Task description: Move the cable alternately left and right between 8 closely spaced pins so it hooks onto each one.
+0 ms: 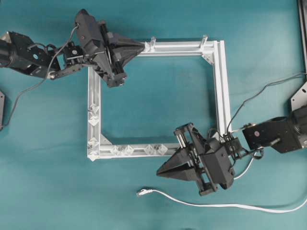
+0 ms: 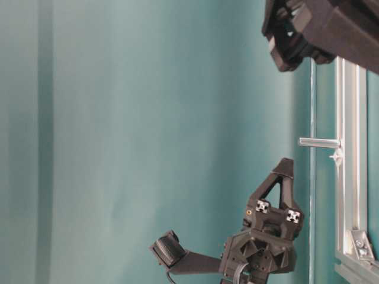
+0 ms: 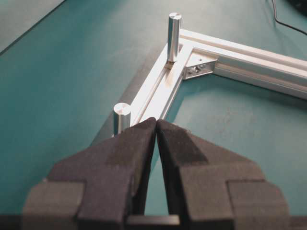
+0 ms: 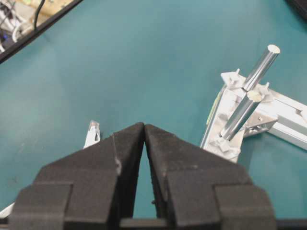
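Your two arms are matte black, each gripper (image 1: 160, 172) wedge-shaped with bare, tapered fingers (image 4: 122, 158), and thin grey cables trail behind.

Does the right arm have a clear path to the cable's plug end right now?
Probably yes. The plug lies loose on the bare mat, apart from the frame, just below and left of the right gripper, whose fingertips are shut. Nothing lies between them.
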Motion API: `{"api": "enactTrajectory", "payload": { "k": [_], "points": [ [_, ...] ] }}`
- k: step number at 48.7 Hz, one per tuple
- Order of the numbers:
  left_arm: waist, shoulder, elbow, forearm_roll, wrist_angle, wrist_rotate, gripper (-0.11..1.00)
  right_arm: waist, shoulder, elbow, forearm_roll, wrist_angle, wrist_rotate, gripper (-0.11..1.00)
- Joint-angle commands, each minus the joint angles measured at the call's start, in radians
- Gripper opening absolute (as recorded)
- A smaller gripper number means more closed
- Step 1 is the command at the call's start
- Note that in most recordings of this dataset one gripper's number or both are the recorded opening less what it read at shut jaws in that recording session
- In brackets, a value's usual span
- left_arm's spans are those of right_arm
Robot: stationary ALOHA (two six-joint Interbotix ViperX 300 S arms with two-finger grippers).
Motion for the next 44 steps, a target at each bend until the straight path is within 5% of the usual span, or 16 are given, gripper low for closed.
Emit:
{"api": "enactTrajectory", "payload": {
  "k": [1,8,19,29,44],
  "points": [
    [-0.006,-0.057,-0.020,0.040,0.034,0.006,0.15,-0.006,-0.009,-0.017,0.002,-0.006,0.011,0.19],
    [-0.015,-0.106,-0.023,0.041,0.143,0.005,0.00,-0.005,-0.012,-0.028,0.021,-0.002,0.014,0.00],
    [-0.035,-0.206,-0.003,0.040,0.267,0.000,0.00,0.008,-0.035,-0.067,0.029,0.057,0.017,0.00],
    [-0.044,-0.365,0.072,0.040,0.382,0.003,0.00,0.052,-0.041,-0.155,0.032,0.307,0.023,0.00],
    [-0.057,-0.675,0.250,0.040,0.456,0.002,0.00,0.058,-0.040,-0.239,0.038,0.522,0.141,0.00]
  ]
}}
